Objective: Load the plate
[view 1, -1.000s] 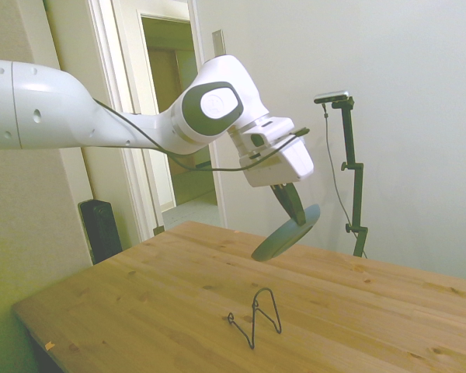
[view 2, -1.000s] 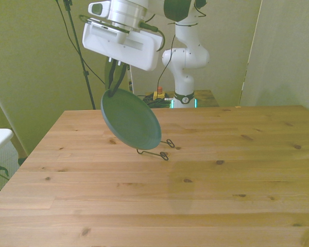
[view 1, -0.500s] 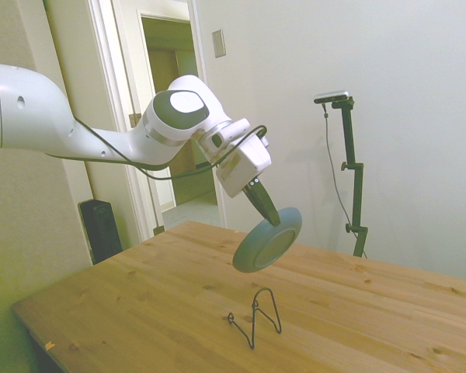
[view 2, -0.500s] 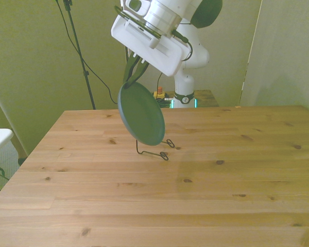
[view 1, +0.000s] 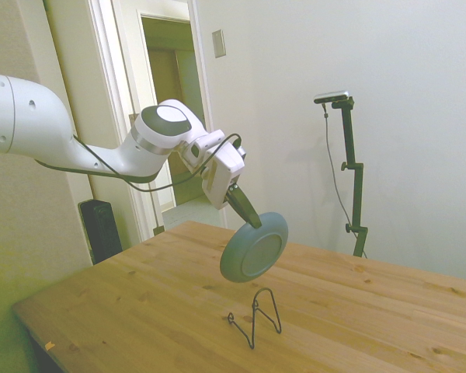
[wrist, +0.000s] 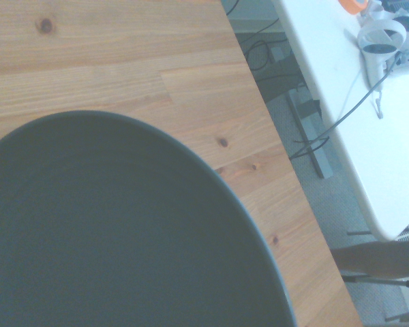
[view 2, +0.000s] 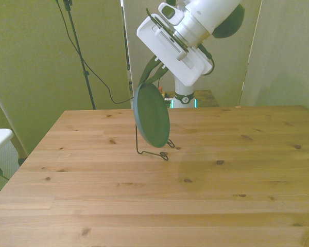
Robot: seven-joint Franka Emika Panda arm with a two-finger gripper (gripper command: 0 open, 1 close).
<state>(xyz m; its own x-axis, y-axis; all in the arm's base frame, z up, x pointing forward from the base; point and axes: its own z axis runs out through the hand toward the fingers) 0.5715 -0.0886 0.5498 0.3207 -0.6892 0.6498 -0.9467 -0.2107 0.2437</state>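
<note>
Tool is clamped on the rim of the plate, which has been swung from already tilted to almost upright above the wire stand; lowering into it seems due, though alignment is unclear.

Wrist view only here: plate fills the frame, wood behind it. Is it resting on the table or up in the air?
Observer: In the air. The side view shows the plate clear above the table.
Operator: Stand anywhere near?
Observer: The black wire stand sits on the table below the plate, with a gap between them.
Operator: Plate angle?
Observer: Nearly on edge, slightly tilted. The fingers pinch its top rim.
</note>
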